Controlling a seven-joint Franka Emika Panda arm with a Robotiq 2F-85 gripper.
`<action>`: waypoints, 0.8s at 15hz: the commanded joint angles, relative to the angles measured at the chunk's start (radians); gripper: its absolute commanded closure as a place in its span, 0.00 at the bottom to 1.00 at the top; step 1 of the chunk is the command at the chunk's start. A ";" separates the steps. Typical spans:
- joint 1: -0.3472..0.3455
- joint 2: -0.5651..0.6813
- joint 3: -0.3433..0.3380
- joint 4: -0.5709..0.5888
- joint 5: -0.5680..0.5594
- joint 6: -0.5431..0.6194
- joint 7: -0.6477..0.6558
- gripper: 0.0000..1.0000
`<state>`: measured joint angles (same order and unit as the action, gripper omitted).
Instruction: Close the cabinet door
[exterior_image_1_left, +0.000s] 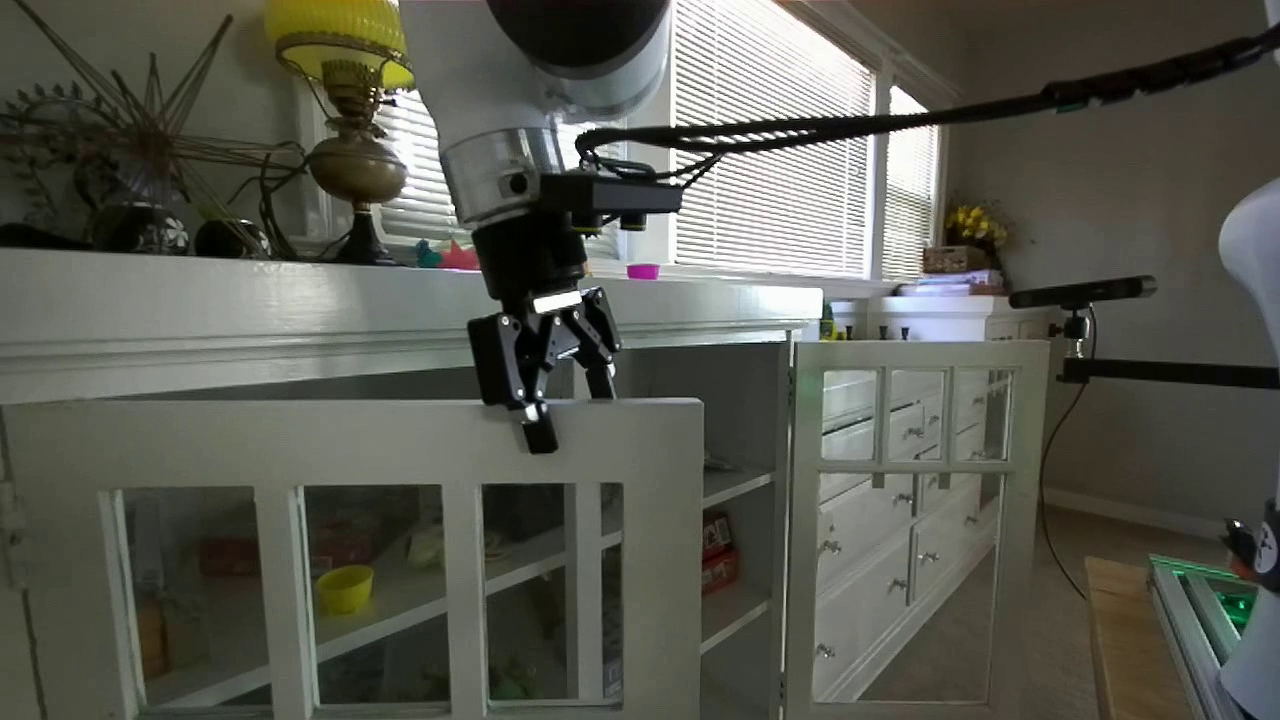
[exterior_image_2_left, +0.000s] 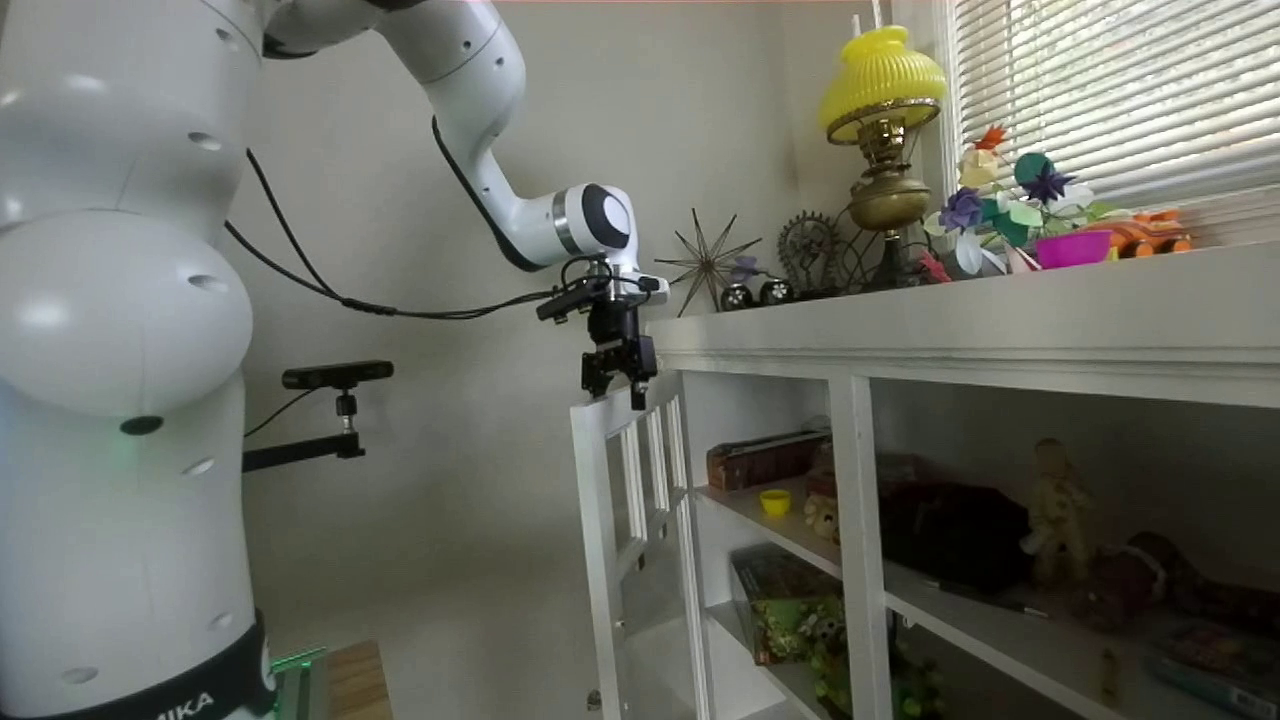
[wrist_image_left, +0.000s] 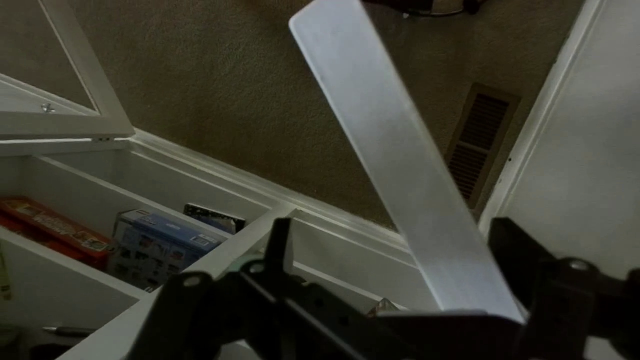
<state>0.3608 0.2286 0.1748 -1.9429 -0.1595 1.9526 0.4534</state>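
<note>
The white cabinet door (exterior_image_1_left: 660, 460) with glass panes stands swung open from the white cabinet (exterior_image_1_left: 250, 310). It also shows open in an exterior view (exterior_image_2_left: 594, 490). My gripper (exterior_image_1_left: 570, 408) points down over the door's top edge, with one finger on the outer face and the other behind it. In the wrist view, my gripper (wrist_image_left: 392, 227) is open, and the door's top edge (wrist_image_left: 390, 135) runs between its fingers. The right finger is close against the door; whether it touches I cannot tell. The left finger is clearly apart from it, over the cabinet interior.
Another glass-paned door (exterior_image_1_left: 1028, 480) stands open to the right. The cabinet ledge holds a yellow lamp (exterior_image_2_left: 885, 80), paper flowers (exterior_image_2_left: 965, 210) and a pink bowl (exterior_image_2_left: 1073, 249). Shelves hold a yellow cup (exterior_image_2_left: 775, 501) and boxes (wrist_image_left: 160, 245). A wall stands behind the door.
</note>
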 joint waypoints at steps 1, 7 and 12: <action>-0.020 -0.045 -0.008 -0.048 -0.037 -0.005 0.051 0.00; -0.040 -0.051 -0.026 -0.070 -0.050 -0.012 0.091 0.00; -0.050 -0.060 -0.040 -0.071 -0.088 -0.038 0.150 0.00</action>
<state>0.3193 0.2048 0.1382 -1.9884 -0.1974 1.9416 0.5494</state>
